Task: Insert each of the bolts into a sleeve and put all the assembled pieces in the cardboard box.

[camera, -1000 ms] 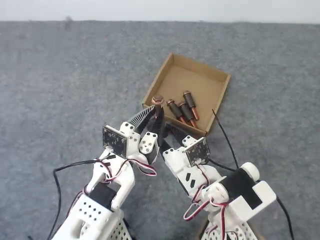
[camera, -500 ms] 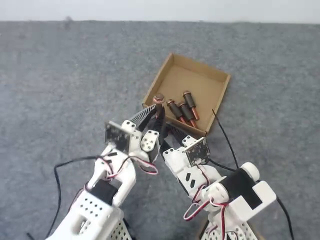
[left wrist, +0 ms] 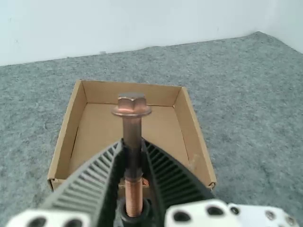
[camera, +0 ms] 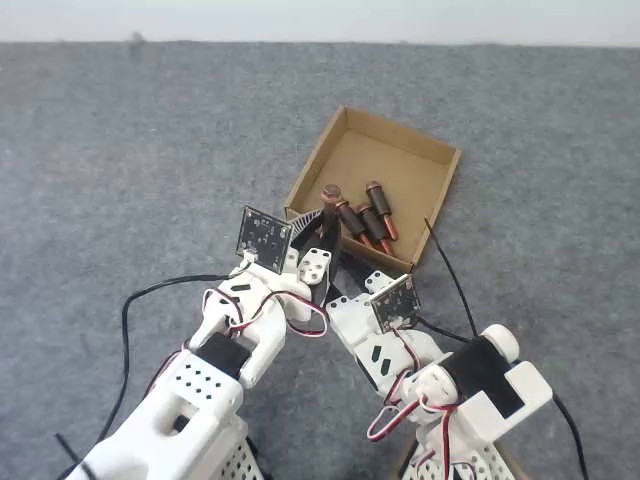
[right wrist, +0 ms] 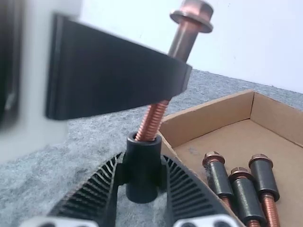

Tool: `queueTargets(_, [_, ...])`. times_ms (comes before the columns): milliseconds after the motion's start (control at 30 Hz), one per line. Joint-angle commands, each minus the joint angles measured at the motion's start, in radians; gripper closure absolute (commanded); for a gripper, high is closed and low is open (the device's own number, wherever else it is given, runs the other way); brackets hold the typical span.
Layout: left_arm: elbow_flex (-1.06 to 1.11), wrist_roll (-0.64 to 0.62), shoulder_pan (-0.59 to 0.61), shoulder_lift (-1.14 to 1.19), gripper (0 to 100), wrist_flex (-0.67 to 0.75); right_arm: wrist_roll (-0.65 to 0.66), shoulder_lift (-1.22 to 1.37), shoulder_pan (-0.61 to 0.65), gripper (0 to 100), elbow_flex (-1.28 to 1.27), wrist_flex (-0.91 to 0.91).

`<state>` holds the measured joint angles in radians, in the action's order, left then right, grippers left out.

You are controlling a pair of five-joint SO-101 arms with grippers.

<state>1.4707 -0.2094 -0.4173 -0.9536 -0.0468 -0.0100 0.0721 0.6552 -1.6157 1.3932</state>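
Bolt (left wrist: pixel 132 125): clamped by the shank in your left gripper (left wrist: pixel 132 144), with its threaded tip just entering the sleeve (right wrist: pixel 142 171). Your right gripper (right wrist: pixel 142 161) grips that sleeve just beside the cardboard box (camera: pixel 400 137). Recommendation: line the shank with the bore and press straight; any tilt risks jamming. Three assembled pieces (camera: pixel 362 220) lie inside the box

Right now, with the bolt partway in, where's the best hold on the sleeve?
Grip the sleeve across its round black wall, mid-length, from two opposite sides, as the right pincer does. That leaves its open end free for the bolt, which the left pincer holds by the shank, and a hold on the wider part should suit the carry to the box.
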Motion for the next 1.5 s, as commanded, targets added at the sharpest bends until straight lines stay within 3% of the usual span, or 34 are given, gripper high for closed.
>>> queueTargets(0, [-0.012,0.014,0.006,-0.014,99,0.026,-0.003,-0.01,-0.008,99.3,0.021,0.022])
queueTargets(367, [0.076,0.074,0.018,-0.014,99,0.026,-0.005,-0.013,-0.047,99.3,0.032,0.031])
queueTargets(1233, [0.096,0.072,0.046,-0.02,99,0.029,-0.011,-0.013,-0.09,99.3,0.035,0.087])
queueTargets(1467, [0.119,0.071,0.063,-0.014,99,0.109,-0.011,-0.012,-0.113,99.3,0.043,0.087])
